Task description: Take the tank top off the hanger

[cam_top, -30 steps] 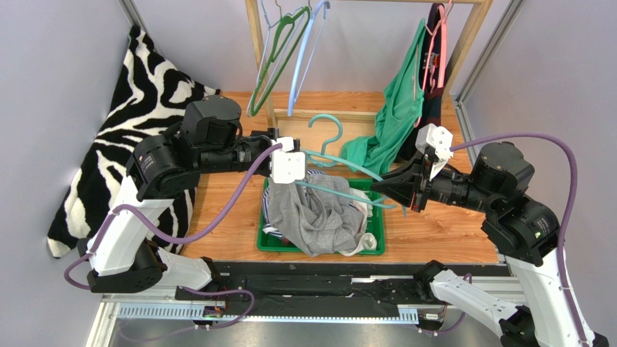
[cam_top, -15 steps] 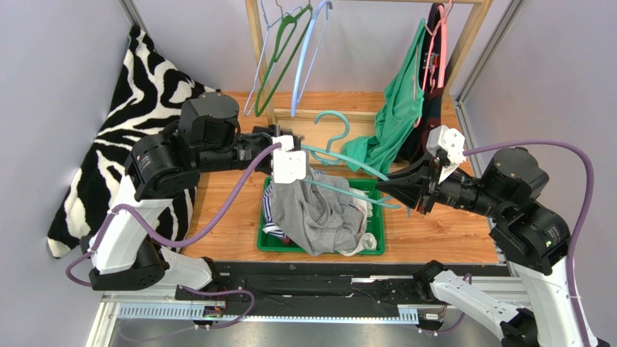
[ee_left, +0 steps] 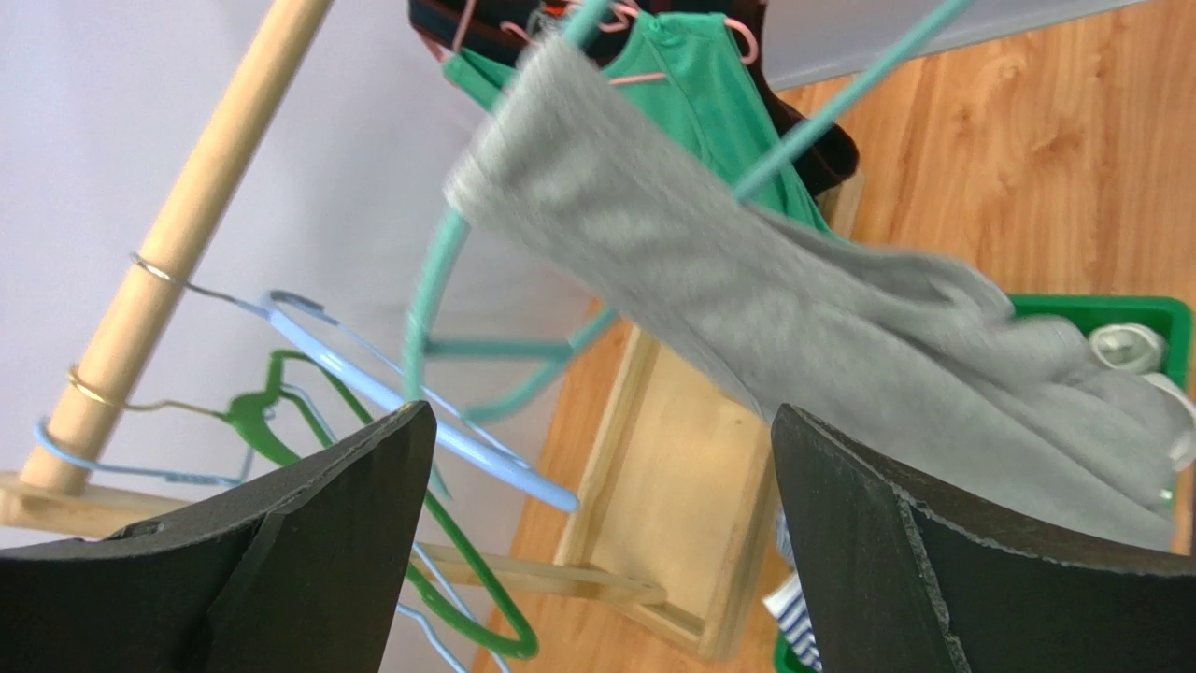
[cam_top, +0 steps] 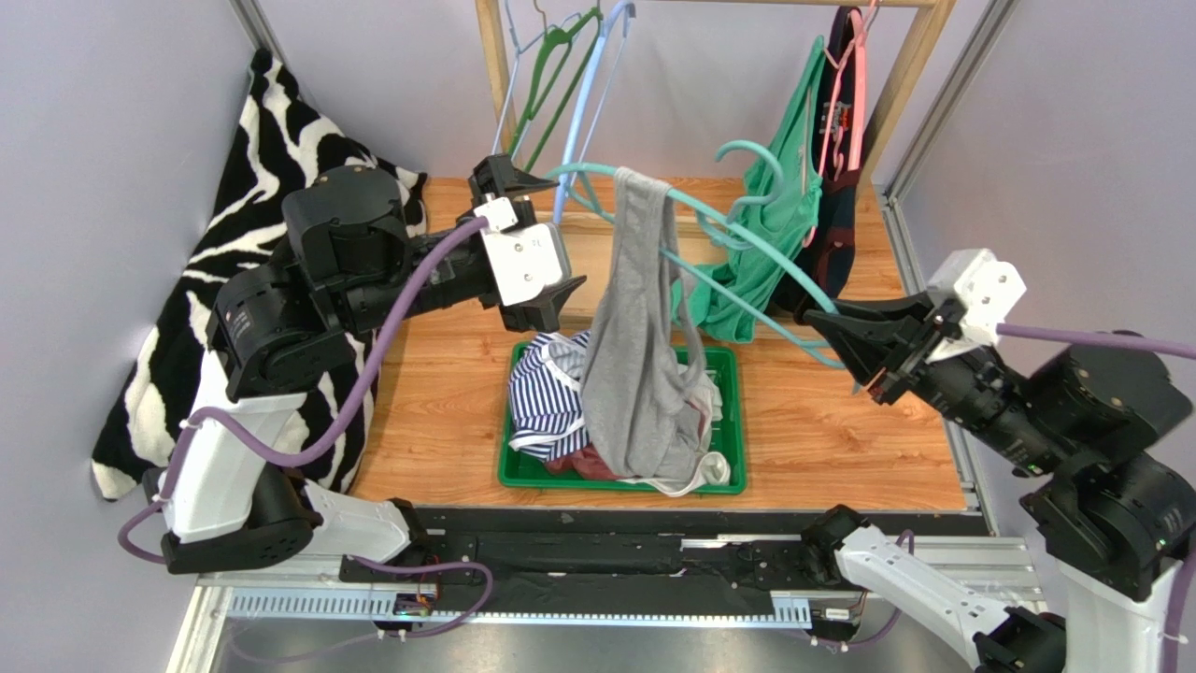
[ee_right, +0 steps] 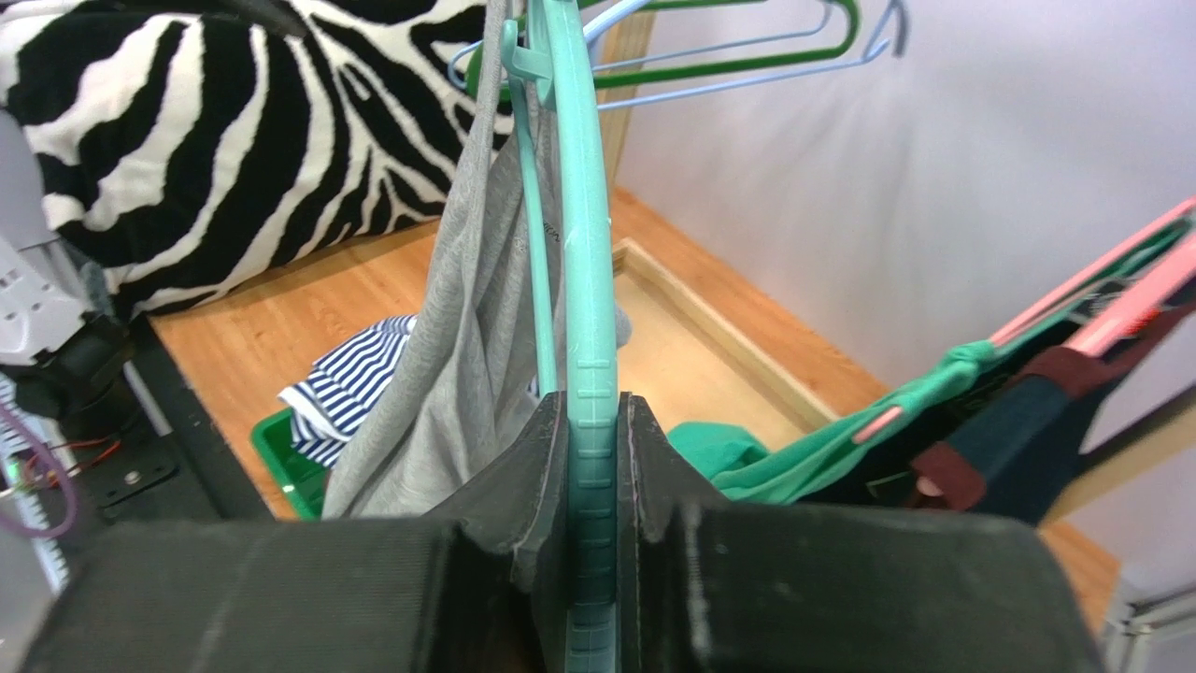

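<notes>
Right fingers [ee_right: 513,484] pinching hanger [ee_right: 579,253], tank top [ee_left: 786,309] blurred

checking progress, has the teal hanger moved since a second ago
Yes. The teal hanger has risen from just above the green bin toward the top of the view, pulling the grey tank top up with it.

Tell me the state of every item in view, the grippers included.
left gripper, open, holding nothing.
right gripper, shut on the teal hanger.
teal hanger, held aloft, tilted.
gray tank top, draped over the hanger, lower end in the green bin.
green bin, holding clothes.
</notes>
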`<state>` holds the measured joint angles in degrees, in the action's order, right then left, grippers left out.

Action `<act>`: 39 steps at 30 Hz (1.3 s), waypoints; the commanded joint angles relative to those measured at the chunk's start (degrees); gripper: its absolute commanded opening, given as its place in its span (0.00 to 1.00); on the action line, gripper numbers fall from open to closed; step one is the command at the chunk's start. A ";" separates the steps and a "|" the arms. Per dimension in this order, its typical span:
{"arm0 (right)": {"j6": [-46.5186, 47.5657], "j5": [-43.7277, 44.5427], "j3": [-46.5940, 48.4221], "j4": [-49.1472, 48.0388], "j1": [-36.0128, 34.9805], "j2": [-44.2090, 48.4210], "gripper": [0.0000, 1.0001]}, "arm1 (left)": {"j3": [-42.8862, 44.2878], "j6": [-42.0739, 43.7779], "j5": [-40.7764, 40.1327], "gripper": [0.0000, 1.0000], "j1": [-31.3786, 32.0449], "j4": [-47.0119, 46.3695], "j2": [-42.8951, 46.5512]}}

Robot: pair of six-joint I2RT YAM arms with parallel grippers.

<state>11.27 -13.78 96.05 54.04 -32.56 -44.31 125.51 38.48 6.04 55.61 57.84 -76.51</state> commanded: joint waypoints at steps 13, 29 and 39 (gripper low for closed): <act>2.01 3.06 1.77 -3.50 -0.14 1.42 0.00 | -13.19 -25.54 4.25 0.99 -0.16 -6.95 -3.98; 2.97 5.87 -2.44 -3.33 -0.23 4.94 0.00 | -8.71 -24.33 1.87 0.00 -0.16 -7.22 -4.09; 0.78 4.82 -0.69 5.71 -0.23 9.42 0.00 | 1.04 -23.62 -11.66 0.00 -3.85 -10.29 -2.67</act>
<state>13.21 -8.97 92.36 56.31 -32.58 -37.52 121.51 15.09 1.02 53.82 52.53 -80.86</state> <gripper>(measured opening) 0.114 0.019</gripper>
